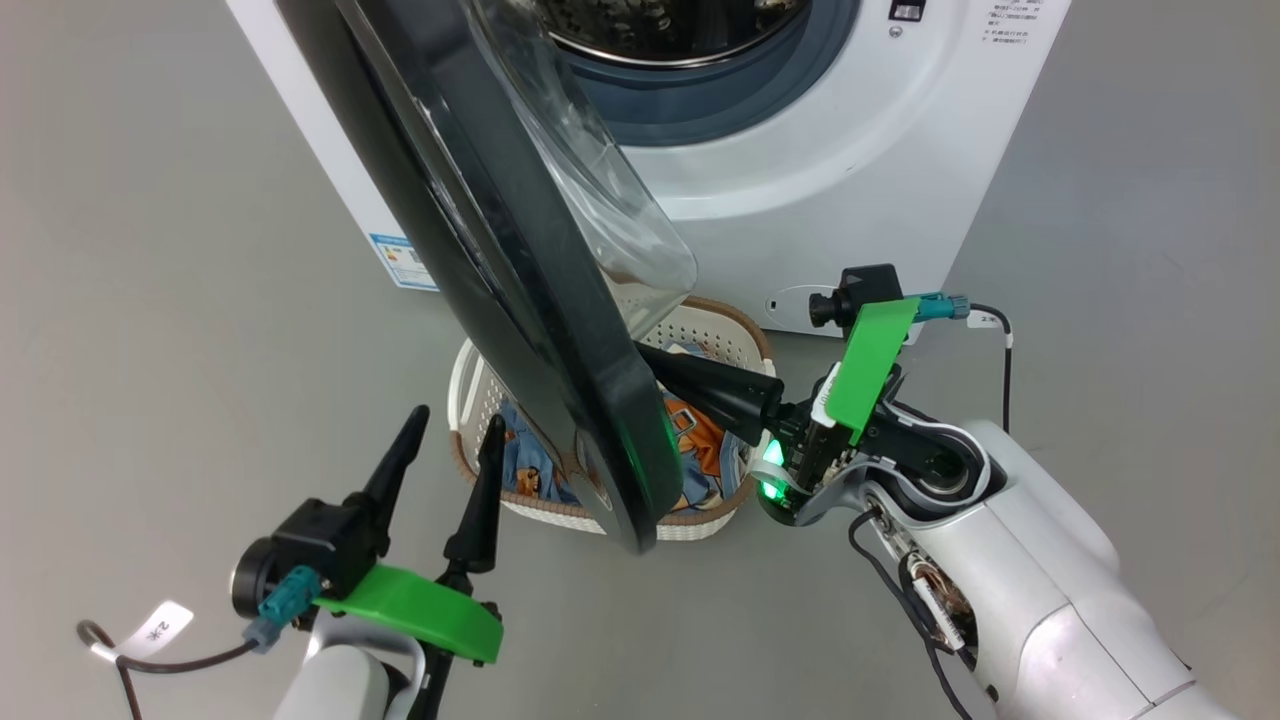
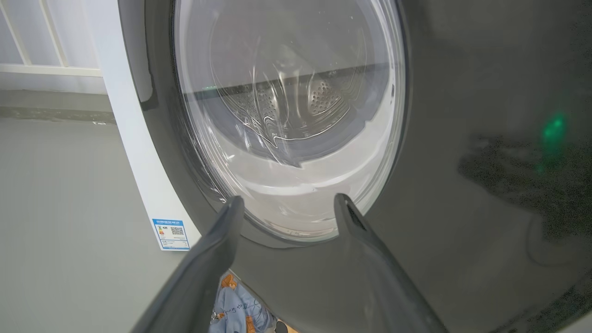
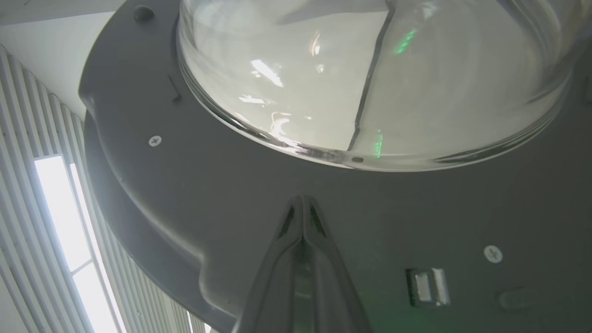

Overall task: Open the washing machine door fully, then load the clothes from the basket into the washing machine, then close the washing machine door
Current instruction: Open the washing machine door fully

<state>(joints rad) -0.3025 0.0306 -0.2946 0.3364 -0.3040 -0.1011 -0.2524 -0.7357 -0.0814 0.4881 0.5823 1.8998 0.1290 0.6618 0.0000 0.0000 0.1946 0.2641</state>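
The white washing machine (image 1: 860, 150) stands ahead with its steel drum (image 1: 670, 25) exposed. Its door (image 1: 520, 300), a black ring around a clear glass bowl, is swung partly open over the basket (image 1: 720, 325). The cream basket sits on the floor below the door and holds blue and orange clothes (image 1: 700, 440). My right gripper (image 1: 660, 358) is shut with nothing in it, its joined tips (image 3: 303, 203) against the door's grey inner face below the glass bowl (image 3: 370, 83). My left gripper (image 1: 455, 430) stands open outside the door, facing the glass window (image 2: 289, 200) without touching it.
Grey floor (image 1: 150, 300) lies on both sides of the machine. A blue energy label (image 2: 171, 233) is stuck low on the machine's left side. A loose cable (image 1: 150, 665) trails by my left wrist. The door's lower edge hangs close above the basket rim.
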